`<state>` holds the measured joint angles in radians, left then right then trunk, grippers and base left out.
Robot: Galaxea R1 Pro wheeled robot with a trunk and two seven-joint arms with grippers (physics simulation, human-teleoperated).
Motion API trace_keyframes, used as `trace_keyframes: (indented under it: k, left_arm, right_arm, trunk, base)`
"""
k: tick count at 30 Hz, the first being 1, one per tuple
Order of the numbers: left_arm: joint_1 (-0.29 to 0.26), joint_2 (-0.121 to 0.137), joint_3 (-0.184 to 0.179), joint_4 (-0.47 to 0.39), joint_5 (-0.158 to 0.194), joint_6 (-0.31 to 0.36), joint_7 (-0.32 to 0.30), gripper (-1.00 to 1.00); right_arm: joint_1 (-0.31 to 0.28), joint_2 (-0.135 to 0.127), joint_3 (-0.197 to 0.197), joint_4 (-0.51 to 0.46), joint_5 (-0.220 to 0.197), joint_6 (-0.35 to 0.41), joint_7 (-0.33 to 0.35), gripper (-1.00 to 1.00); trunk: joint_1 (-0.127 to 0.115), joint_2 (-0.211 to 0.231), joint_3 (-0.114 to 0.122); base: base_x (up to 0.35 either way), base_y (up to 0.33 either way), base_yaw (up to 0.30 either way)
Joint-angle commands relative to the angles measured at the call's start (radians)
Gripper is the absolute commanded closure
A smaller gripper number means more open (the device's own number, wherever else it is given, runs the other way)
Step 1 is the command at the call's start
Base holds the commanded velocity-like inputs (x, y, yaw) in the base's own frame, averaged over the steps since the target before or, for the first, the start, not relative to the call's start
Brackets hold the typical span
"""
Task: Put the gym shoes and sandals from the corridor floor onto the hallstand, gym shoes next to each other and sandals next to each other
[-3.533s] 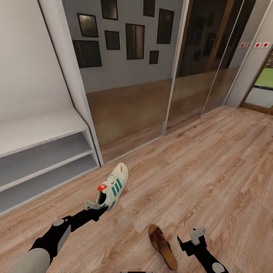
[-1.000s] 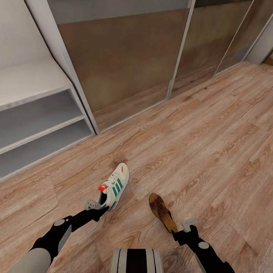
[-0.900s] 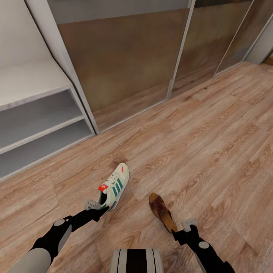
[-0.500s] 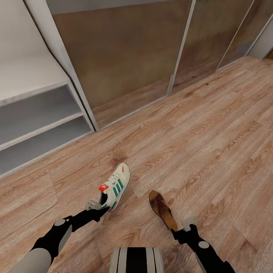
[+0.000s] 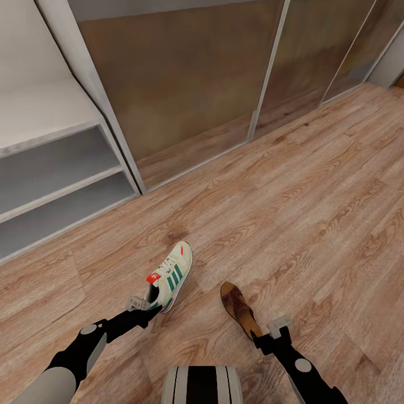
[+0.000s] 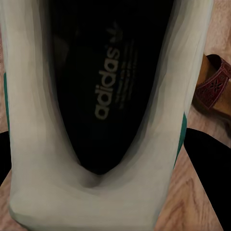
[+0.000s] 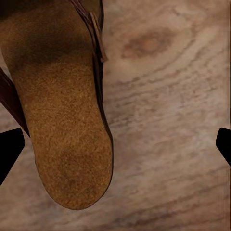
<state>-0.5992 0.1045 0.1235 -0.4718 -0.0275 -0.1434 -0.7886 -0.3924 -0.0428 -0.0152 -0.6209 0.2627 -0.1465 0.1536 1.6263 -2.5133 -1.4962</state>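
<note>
One gym shoe [image 5: 170,276] is held in the left gripper above the corridor floor [image 5: 292,224], cream-white with green stripes, red-orange tongue tab, toe pointing toward the mirrored doors. Just to its right is a brown sandal [image 5: 239,311] with a tan insole, lying flat. The pale-grey hallstand [image 5: 50,185] stands off to the left, both shelves bare.

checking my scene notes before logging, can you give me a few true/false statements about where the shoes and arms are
1. The cream-white sneaker with green stripes sits on the grey rack's shelf. False: it is above the wood-plank floor, heel held in the left pincer.
2. The flat brown sandal lies right of the sneaker. True.
3. The right pincer is open, heel between its fingertips. True.
4. The pale-grey two-shelf rack holds a sandal. False: both shelf levels seen hold no shoes.
</note>
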Motion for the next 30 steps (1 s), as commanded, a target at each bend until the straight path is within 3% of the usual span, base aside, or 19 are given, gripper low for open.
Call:
trace_keyframes:
  k: [1,8,12,16,24,30]
  left_arm:
    - [-0.001,0.0,0.004,0.001,-0.003,-0.004,-0.005,1.0]
    - [-0.001,0.0,0.005,0.001,-0.003,-0.004,-0.005,1.0]
    - [-0.001,0.0,0.005,0.001,-0.003,-0.003,-0.006,1.0]
    - [-0.001,0.0,0.005,0.001,-0.003,-0.002,-0.006,1.0]
    - [-0.001,0.001,0.006,0.001,-0.003,-0.002,-0.006,1.0]
    - [-0.001,0.001,0.006,0.001,-0.003,-0.002,-0.006,1.0]
  right_arm:
    - [0.0,-0.001,-0.002,0.001,0.006,-0.007,0.004,-1.0]
    - [0.0,-0.003,-0.002,0.022,0.008,-0.074,0.004,-1.0]
    - [0.0,-0.003,-0.002,0.043,0.008,-0.103,0.004,-1.0]
    - [0.0,-0.003,-0.002,0.049,0.007,-0.109,0.004,-1.0]
    - [0.0,-0.003,-0.002,0.053,0.007,-0.113,0.003,-1.0]
    - [0.0,-0.003,-0.002,0.053,0.007,-0.113,0.003,-1.0]
  trunk:
    - [0.0,0.0,-0.001]
    - [0.0,0.0,-0.001]
    - [0.002,-0.001,-0.016]
    - [0.003,-0.002,-0.031]
    - [0.003,-0.002,-0.031]
    - [0.006,-0.003,-0.055]
  base:
    - [0.0,0.0,0.0]
    - [0.0,0.0,0.0]
    - [0.0,0.0,0.0]
    - [0.0,0.0,0.0]
    - [0.0,0.0,0.0]
    - [0.0,0.0,0.0]
